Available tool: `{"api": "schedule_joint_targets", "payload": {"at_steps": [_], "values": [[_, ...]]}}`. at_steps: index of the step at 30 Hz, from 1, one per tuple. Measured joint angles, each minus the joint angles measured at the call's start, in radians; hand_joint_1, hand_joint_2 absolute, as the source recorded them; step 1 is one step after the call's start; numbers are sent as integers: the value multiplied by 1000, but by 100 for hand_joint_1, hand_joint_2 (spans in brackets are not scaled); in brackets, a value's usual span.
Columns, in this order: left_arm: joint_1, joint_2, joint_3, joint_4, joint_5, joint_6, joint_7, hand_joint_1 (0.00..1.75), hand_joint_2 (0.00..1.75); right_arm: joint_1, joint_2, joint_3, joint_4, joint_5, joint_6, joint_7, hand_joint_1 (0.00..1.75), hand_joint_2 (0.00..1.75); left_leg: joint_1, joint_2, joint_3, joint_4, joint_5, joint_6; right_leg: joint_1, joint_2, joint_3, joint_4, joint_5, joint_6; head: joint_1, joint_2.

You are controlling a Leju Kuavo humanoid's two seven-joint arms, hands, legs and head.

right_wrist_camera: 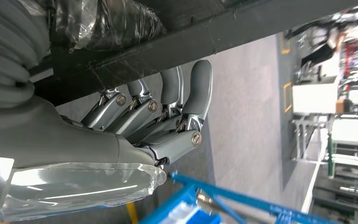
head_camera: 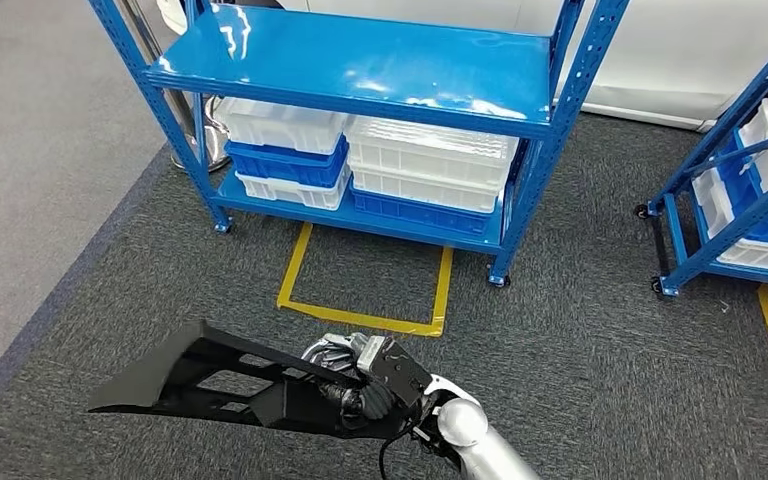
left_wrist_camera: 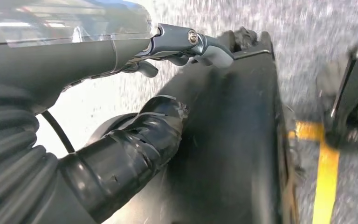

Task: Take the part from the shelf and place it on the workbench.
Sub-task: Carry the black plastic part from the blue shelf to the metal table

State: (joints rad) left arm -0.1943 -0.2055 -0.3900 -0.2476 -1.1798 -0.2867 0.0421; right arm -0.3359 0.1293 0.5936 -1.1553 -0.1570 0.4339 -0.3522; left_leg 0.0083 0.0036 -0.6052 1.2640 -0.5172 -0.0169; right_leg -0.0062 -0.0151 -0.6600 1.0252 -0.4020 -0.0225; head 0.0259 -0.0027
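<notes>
Both my hands are on the black part point(head_camera: 220, 385). I hold it low in front of me, over the grey carpet point(head_camera: 580, 370), well apart from the blue shelf point(head_camera: 360, 70). It is off the shelf, so I think the next job is to carry it to the desk.

My left hand point(left_wrist_camera: 121, 140) lies on the wide dark face of the part, and its fingers point(left_wrist_camera: 205, 44) are open toward the far edge. My right hand point(right_wrist_camera: 135, 126) has its fingers point(right_wrist_camera: 191, 93) curled up tight on a black bar of the part. So only the fingers of my right hand are clamped on the part.

It is long and flat, and one end comes to a point. It has thin bars with big holes between them, like a frame. It looks dull and hard.

I think it is stiff and will not bend. With so many holes, it is likely not very heavy. But it is long, so the pointy end could tip down or bump things. The smooth face may be slippery. The bars and edges are the best spots to hold, one hand on each side.
</notes>
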Motion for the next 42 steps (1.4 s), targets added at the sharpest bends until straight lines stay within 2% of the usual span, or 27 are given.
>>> {"api": "schedule_joint_targets", "payload": {"at_steps": [1,3,4,5,7,9,13,14,15,16,17,18,19,20,21,23,24,26,28,30,31,32,34,36,38,40,42], "values": [[-2,0,-5,0,-3,-6,-2,0,175,1,0,0,-1,-8,6,-4,175,175,0,-1,53,-65,6,1,1,1,-18,6,12,3,0,0],[-6,1,-13,0,-10,-20,-7,0,175,3,0,0,-7,-21,14,-14,175,175,-2,-3,152,-216,-32,11,3,3,-39,12,37,13,1,0],[-7,2,-16,0,-13,-26,-10,0,175,4,0,0,-10,-25,18,-19,175,175,-5,-4,177,-265,-53,17,4,3,-43,11,50,18,1,0],[-8,2,-20,0,-16,-32,-14,0,175,5,0,0,-13,-30,21,-23,175,175,-8,-5,183,-285,-57,25,4,2,-44,5,63,23,1,0],[-12,2,-28,0,-17,-41,-19,0,175,6,-1,0,-14,-36,25,-30,175,175,-5,0,165,-285,-36,41,1,4,-49,-2,72,33,1,0],[-16,2,-33,0,-18,-46,-21,0,175,7,-3,-1,-14,-39,26,-33,175,175,-1,5,152,-287,-18,50,-1,8,-56,0,63,39,2,0],[-17,2,-33,0,-18,-48,-21,0,175,7,-3,-1,-14,-40,26,-34,175,175,-1,6,148,-287,-15,52,-1,9,-60,4,52,40,1,0],[-18,2,-34,0,-19,-48,-22,0,175,7,-4,-1,-15,-40,26,-34,175,175,-1,5,143,-287,-12,55,-1,10,-63,13,35,41,2,0],[-20,2,-35,0,-21,-49,-23,0,175,7,-5,-3,-15,-42,26,-35,175,175,-2,5,131,-287,-3,59,-1,10,-73,51,-10,42,2,0],[-23,2,-36,0,-23,-49,-25,0,175,8,-6,-6,-15,-43,26,-36,175,175,-3,5,118,-287,7,63,-1,10,-85,100,-59,44,3,0],[-28,2,-41,0,-26,-49,-29,0,175,10,-9,-10,-16,-46,26,-39,175,175,-5,6,85,-284,30,66,-1,11,-87,174,-73,43,3,0],[-33,2,-46,0,-28,-50,-34,0,175,12,-11,-16,-18,-48,26,-44,175,175,-7,7,52,-279,54,65,0,11,-50,199,-82,38,3,0],[-38,1,-51,0,-30,-51,-39,0,175,14,-12,-20,-23,-49,26,-50,175,175,-11,7,25,-273,73,62,3,11,11,169,-76,30,3,0],[-43,1,-57,0,-31,-52,-43,0,175,16,-14,-24,-29,-50,26,-57,175,175,-14,7,0,-266,91,57,6,11,81,111,-71,22,3,0],[-45,0,-59,0,-31,-54,-46,0,175,16,-14,-27,-36,-49,26,-63,175,175,-15,7,-7,-262,99,51,10,11,140,28,-100,15,3,0],[-47,0,-63,0,-32,-60,-49,0,175,17,-14,-33,-45,-43,25,-74,175,175,-15,8,-12,-260,111,38,12,10,169,-31,-124,8,3,0],[-48,0,-65,0,-32,-62,-51,0,175,20,-14,-36,-48,-39,25,-77,175,175,-13,7,-17,-256,108,32,11,9,166,-36,-118,3,3,0],[-50,1,-71,0,-32,-66,-54,0,175,23,-14,-40,-51,-31,24,-81,175,175,-10,4,-40,-203,62,21,5,6,157,-42,-102,-11,2,0],[-53,1,-77,0,-33,-68,-58,0,175,25,-14,-41,-52,-27,24,-83,175,175,-6,2,-82,-79,-20,12,5,4,140,-39,-90,-17,1,0],[-55,2,-83,0,-36,-72,-62,0,175,28,-14,-41,-52,-25,24,-85,175,175,-4,2,-104,19,-58,6,6,3,122,-32,-82,-16,1,0],[-56,2,-84,0,-37,-74,-64,0,175,29,-14,-42,-52,-25,25,-86,175,175,-4,2,-92,20,-49,4,6,3,115,-27,-80,-15,1,0],[-56,3,-86,0,-38,-77,-66,0,175,30,-14,-42,-53,-24,25,-87,175,175,-3,2,-62,-18,-26,5,6,4,109,-22,-79,-14,1,0],[-56,4,-91,0,-42,-82,-70,0,175,30,-14,-44,-54,-22,25,-91,175,175,-5,7,21,-150,20,12,7,3,99,-11,-78,-11,1,0],[-56,5,-98,0,-46,-84,-73,0,175,29,-14,-46,-57,-18,25,-96,175,175,-11,15,66,-236,32,23,10,-1,90,-4,-76,-4,1,0],[-56,6,-104,0,-48,-84,-74,0,175,30,-14,-47,-58,-14,25,-100,175,175,-15,12,65,-252,30,34,12,-8,84,-3,-70,6,1,0],[-56,6,-108,0,-49,-84,-76,0,175,30,-14,-48,-61,-6,24,-103,175,175,-8,4,63,-264,37,49,11,-9,78,7,-77,18,2,0],[-57,6,-111,0,-50,-84,-77,0,175,29,-14,-49,-65,-2,22,-106,175,175,-2,-3,60,-272,48,63,8,3,50,72,-123,28,2,0]]}}
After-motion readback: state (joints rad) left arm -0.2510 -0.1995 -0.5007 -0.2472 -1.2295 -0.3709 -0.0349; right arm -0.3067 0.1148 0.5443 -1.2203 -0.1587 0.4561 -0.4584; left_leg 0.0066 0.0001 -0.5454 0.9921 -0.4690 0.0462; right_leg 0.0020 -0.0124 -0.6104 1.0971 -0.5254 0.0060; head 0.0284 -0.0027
